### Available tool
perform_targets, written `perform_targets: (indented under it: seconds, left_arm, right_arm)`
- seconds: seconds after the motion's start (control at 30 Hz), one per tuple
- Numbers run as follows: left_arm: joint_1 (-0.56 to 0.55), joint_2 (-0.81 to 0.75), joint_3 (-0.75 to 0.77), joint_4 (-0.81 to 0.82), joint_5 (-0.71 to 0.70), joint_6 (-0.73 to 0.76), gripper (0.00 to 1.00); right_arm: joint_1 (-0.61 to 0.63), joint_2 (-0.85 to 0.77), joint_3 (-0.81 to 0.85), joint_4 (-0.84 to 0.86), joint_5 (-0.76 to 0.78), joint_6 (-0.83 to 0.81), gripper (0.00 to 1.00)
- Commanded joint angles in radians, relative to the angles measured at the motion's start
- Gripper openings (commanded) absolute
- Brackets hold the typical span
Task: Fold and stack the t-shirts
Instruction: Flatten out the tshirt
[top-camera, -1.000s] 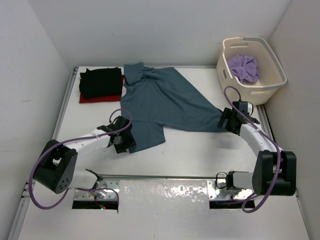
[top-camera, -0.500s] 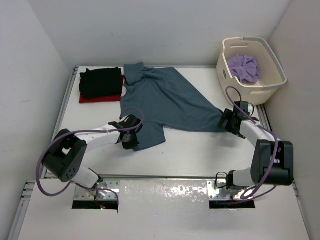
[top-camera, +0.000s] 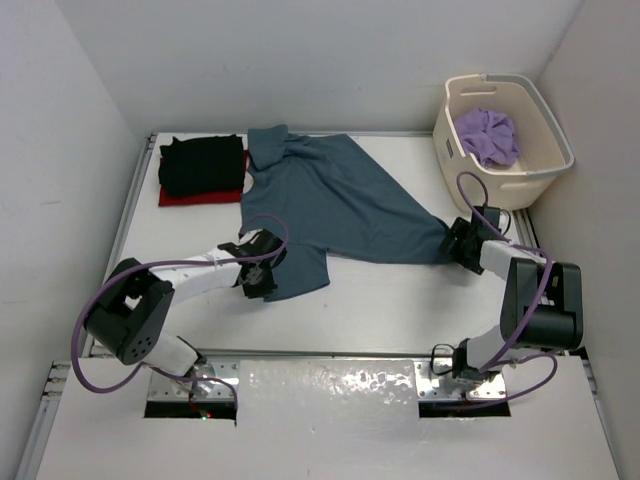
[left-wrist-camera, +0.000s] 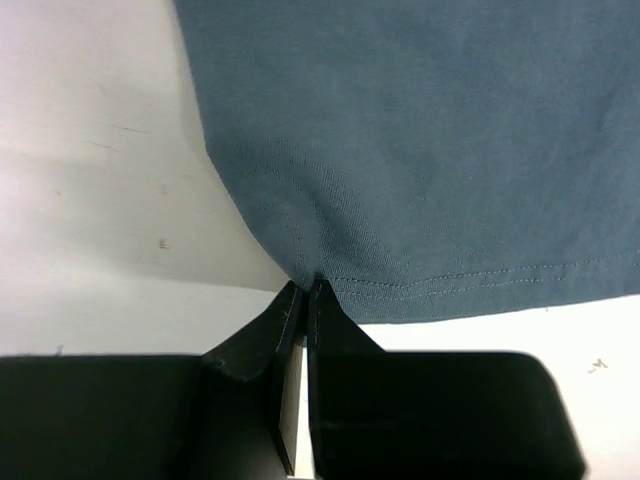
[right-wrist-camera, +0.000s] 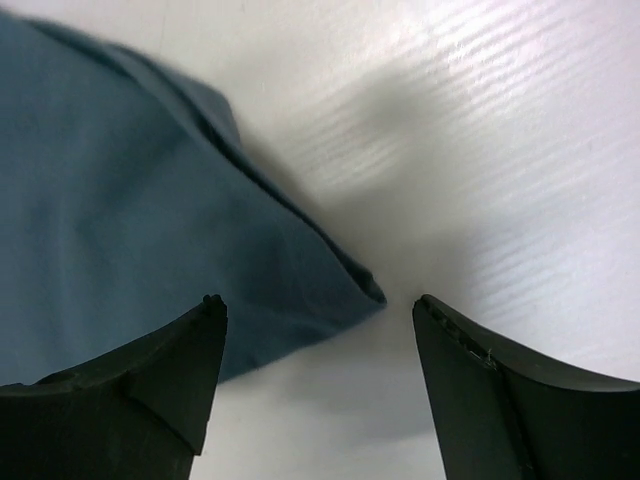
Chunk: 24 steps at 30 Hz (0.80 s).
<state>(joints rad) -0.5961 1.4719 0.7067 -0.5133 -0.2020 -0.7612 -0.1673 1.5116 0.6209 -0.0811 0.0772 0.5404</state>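
Left gripper: jaws closed, pinching the teal shirt at its near sleeve corner. The cloth puckers into small creases right at the pinch. The stitched hem runs off to the right from the jaws, and the side edge runs up and away to the left. White bench shows on both sides of that corner.

Right gripper: jaws wide open, gripping nothing. A pointed corner of the teal shirt lies on the bench between the two fingers, its tip nearer the right finger. The left finger overlaps the cloth in this view; cannot tell whether it touches it.

Top view: left gripper sits at the shirt's near-left corner and right gripper at its far-right point. The teal shirt is spread flat between them across the middle of the bench, collar end toward the left, by the black and red shirts.

Back-left corner: black shirt, folded, on top of the red shirt, of which only the near edge shows.

Back-right: cream basket with the lavender shirt bunched inside, just beyond the right gripper.
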Motion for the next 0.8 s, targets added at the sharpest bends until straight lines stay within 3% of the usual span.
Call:
perform_targets:
  seconds: [0.0, 0.13, 0.47, 0.57, 0.6, 0.77]
  left_arm:
    - [-0.005, -0.005, 0.020, -0.042, -0.059, 0.013, 0.00]
    - [-0.005, -0.001, 0.022, -0.039, -0.050, 0.013, 0.00]
    - [-0.005, -0.007, 0.062, -0.057, -0.066, 0.025, 0.00]
    - [-0.005, -0.013, 0.062, -0.054, -0.073, 0.033, 0.00]
    - [-0.005, -0.016, 0.065, -0.053, -0.071, 0.034, 0.00]
    - [-0.005, -0.085, 0.095, -0.017, -0.066, 0.063, 0.00]
  right_arm:
    - [-0.014, 0.028, -0.021, 0.073, -0.002, 0.035, 0.73]
    - [-0.032, 0.033, -0.055, 0.133, -0.024, 0.049, 0.73]
    - [-0.037, -0.010, -0.082, 0.109, -0.095, 0.058, 0.38]
    - [-0.037, -0.014, -0.099, 0.122, -0.119, 0.069, 0.14]
    - [-0.035, -0.021, -0.104, 0.126, -0.113, 0.069, 0.00]
    - [-0.035, -0.099, -0.090, 0.144, -0.183, 0.049, 0.00]
